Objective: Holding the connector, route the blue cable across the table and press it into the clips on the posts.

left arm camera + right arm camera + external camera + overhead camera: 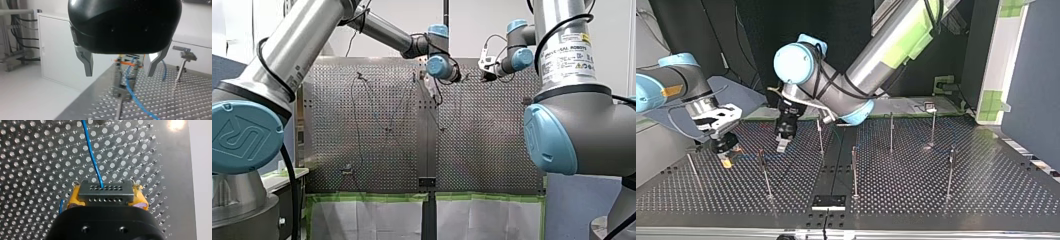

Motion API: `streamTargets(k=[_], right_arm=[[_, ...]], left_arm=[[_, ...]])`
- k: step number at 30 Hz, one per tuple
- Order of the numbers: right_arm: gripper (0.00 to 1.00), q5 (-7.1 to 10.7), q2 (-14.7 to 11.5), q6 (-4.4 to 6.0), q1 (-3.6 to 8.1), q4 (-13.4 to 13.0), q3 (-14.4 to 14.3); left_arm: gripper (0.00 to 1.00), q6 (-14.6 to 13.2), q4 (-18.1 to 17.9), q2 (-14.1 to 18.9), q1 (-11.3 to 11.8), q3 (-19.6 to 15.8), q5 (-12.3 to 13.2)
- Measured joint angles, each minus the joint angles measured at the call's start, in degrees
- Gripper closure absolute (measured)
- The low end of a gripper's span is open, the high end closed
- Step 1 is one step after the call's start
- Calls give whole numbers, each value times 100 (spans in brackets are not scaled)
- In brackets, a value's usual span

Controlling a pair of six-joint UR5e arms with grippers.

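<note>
My right gripper (107, 200) pinches the grey connector (105, 188) between its yellow pads (75, 199). Only the right wrist view shows this grip; in the top view the pads are just a yellow spot low over the table (175, 182). The blue cable (91, 155) leaves the connector and runs ahead across the holes. My left gripper (120, 72) hangs with its metal fingers (86, 63) spread wide, holding nothing; beyond them the cable passes a post (117, 75). Letters, among them K, L, M and N, run along the table's edge. The front view alone shows a label (569, 56) reading UNIVERSAL ROBOTS.
</note>
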State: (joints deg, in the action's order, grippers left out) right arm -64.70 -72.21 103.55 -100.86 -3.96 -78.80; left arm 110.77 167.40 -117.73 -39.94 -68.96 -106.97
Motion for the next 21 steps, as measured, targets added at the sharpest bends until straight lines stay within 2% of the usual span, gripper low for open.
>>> streamTargets(k=[10,13,18,21], right_arm=[[100,0,0,0,-1,0,0],[100,0,0,0,-2,0,0],[100,0,0,-1,-14,-4,0],[100,0,0,-3,-29,-1,0]], left_arm=[[0,-331,-447,580,-36,-580,-539],[0,-354,-616,754,-40,-754,-667],[0,-355,-813,1038,-60,-1038,-726],[0,-256,-965,1219,-139,-1219,-786]])
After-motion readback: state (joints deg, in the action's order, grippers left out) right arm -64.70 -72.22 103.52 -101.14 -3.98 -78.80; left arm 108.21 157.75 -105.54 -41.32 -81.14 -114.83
